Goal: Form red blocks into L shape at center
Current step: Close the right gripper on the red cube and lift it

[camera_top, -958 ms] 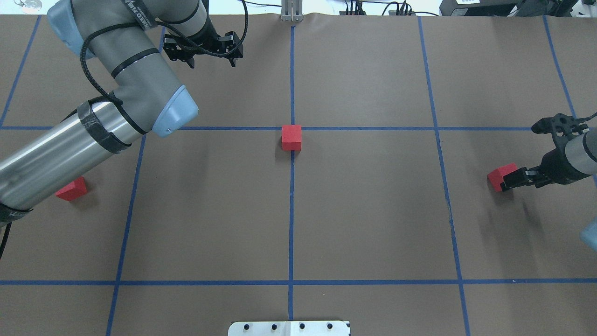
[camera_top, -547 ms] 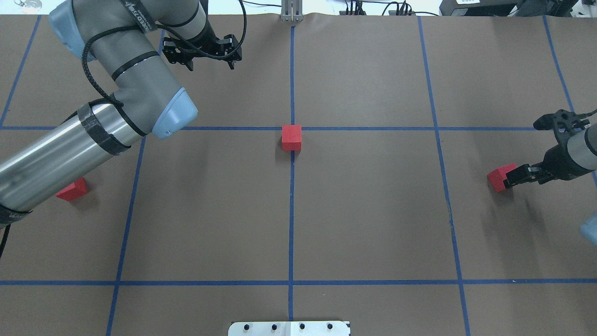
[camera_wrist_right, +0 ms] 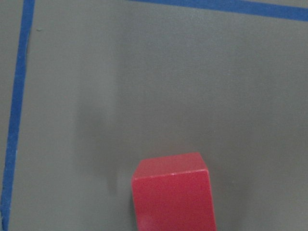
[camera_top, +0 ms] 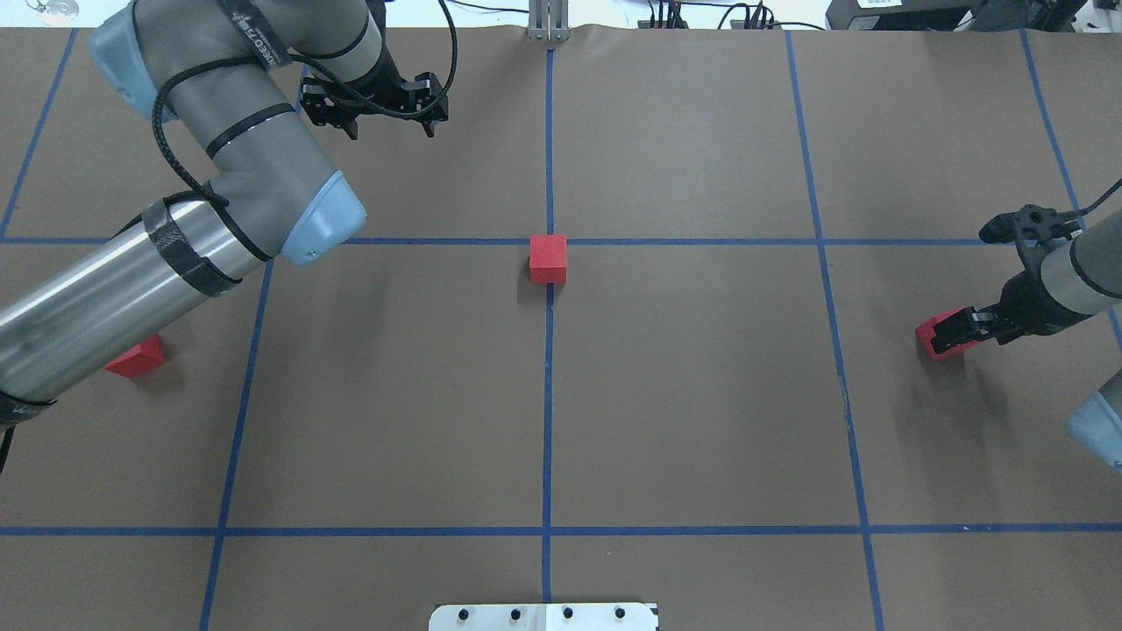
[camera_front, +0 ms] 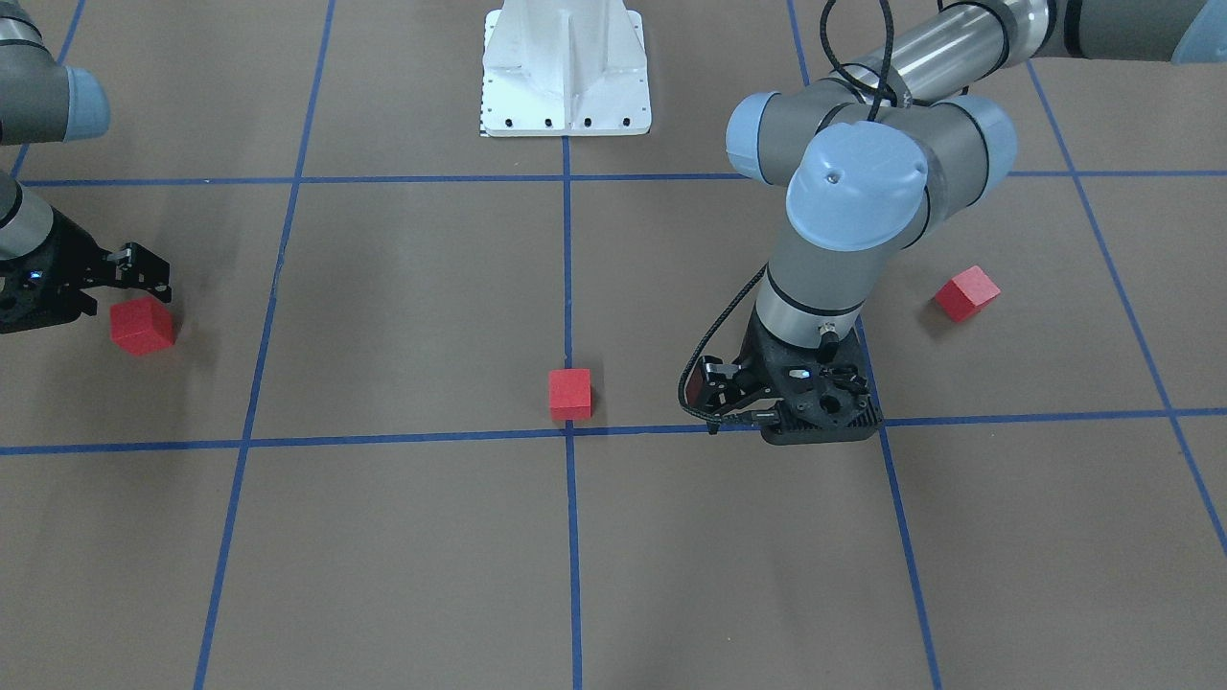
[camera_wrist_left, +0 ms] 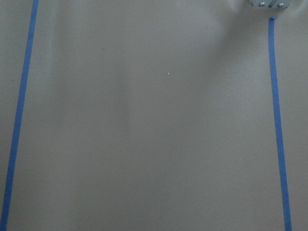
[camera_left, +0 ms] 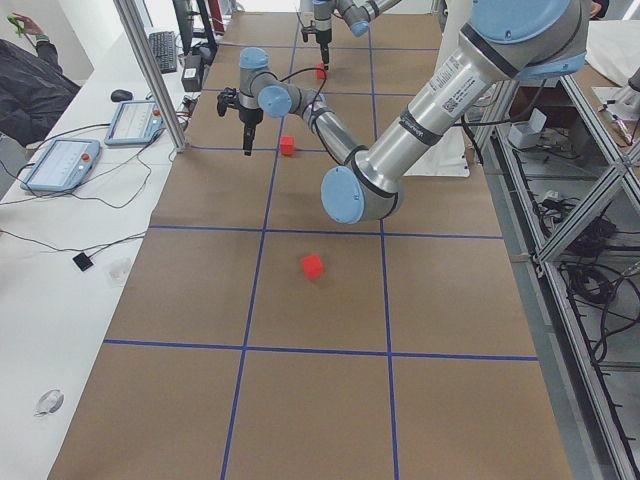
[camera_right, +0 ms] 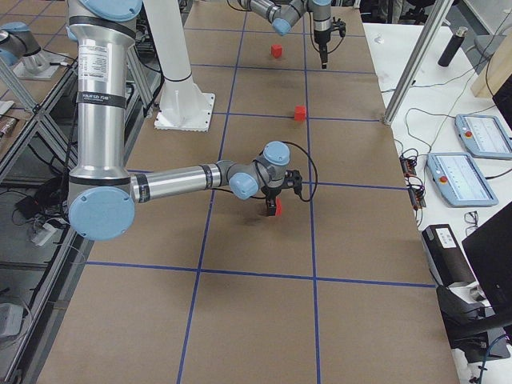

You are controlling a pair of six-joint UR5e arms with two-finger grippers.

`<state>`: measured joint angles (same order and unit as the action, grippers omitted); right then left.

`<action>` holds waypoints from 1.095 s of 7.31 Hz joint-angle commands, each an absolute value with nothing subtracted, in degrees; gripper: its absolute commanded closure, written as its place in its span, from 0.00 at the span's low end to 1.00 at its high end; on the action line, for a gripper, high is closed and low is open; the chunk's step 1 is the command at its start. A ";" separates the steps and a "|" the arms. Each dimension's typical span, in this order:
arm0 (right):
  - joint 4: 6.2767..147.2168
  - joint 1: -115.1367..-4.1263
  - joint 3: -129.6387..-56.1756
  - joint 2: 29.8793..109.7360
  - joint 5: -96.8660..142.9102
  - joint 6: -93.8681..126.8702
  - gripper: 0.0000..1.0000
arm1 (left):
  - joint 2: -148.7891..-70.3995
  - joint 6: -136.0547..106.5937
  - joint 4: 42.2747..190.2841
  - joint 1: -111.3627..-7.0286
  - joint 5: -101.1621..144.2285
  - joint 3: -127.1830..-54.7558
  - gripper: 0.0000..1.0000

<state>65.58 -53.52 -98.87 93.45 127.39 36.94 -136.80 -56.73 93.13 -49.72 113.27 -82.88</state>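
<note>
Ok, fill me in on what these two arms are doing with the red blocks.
One red block sits at the center crossing. The right gripper is down at a second block on its side of the table; it is open and hasn't gripped it yet. The left gripper hangs open and empty over bare paper, away from the third block. No L shape yet.

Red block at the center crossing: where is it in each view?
Front-facing: center block, just above the center crossing.
Overhead: mid-frame, at that crossing.
Exterior left: middle of three cubes.
Exterior right: middle of three cubes.
Left wrist: not in it.
Right wrist: not in it; shows another red block.
Landmark: the crossing.
</note>
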 commanded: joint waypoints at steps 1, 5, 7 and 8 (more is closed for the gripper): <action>69.66 -54.40 -97.74 91.16 126.83 30.71 0.01 | -136.49 -56.95 93.25 -49.66 113.29 -82.88 0.00; 72.77 -54.32 -96.95 88.51 126.83 29.44 0.04 | -134.39 -57.22 97.10 -49.75 113.20 -83.06 0.00; 72.60 -54.32 -96.68 88.50 127.00 29.44 0.30 | -134.30 -57.22 97.56 -49.75 113.20 -83.14 0.00; 72.60 -54.32 -96.51 88.51 126.83 29.44 0.31 | -134.30 -57.22 97.56 -49.75 113.20 -83.14 0.00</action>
